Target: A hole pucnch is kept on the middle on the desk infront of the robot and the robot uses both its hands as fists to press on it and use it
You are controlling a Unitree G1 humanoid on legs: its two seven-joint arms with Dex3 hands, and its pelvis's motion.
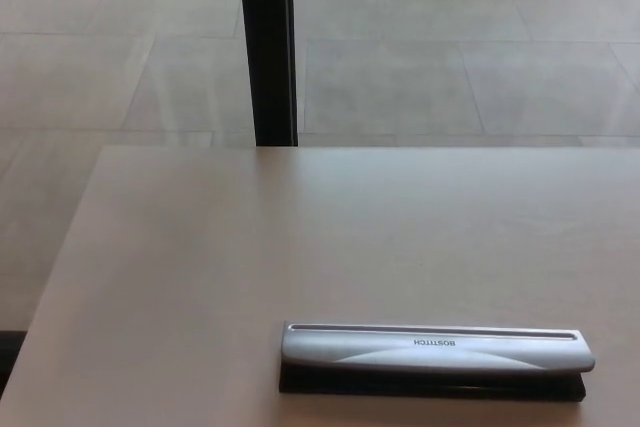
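Observation:
A long silver hole punch (435, 351) with a black base lies flat on the light wooden desk (250, 257), near the front edge and a little right of centre. Its lever faces up, with a brand name printed upside down on it. Nothing touches it. Neither of my hands shows in the head view.
A black vertical post (267, 47) stands just behind the desk's far edge. Beyond it lies a tiled floor (450, 67). The desk's left edge runs diagonally at the picture's left.

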